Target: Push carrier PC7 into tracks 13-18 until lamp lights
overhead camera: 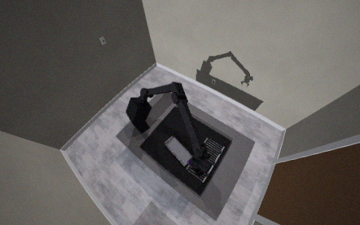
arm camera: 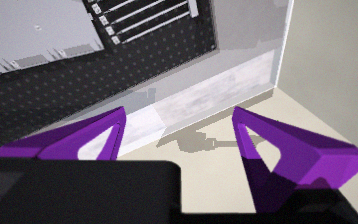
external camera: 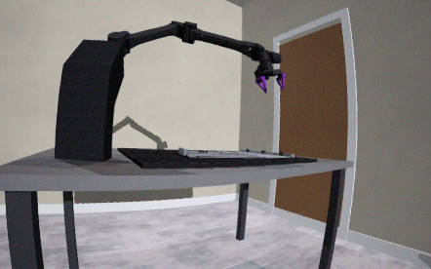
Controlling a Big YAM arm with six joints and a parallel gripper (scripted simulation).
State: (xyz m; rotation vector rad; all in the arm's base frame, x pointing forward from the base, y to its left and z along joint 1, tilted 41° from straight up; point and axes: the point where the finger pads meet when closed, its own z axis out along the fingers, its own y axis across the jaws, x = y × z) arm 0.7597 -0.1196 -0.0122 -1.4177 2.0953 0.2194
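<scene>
On grey table [external camera: 172, 176], black mat [external camera: 147, 158], brown door [external camera: 313, 122]

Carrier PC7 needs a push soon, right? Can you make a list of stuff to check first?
1. Gripper holds nothing, fingers wide: ok.
2. Gripper low enough to push: not ok, it hangs high above the table.
3. Carrier PC7 lies flat on the black mat before the rails: ok.
4. Carrier lined up with tracks 13-18: cannot tell, too small.
5. Lamp lit: cannot tell.
</scene>
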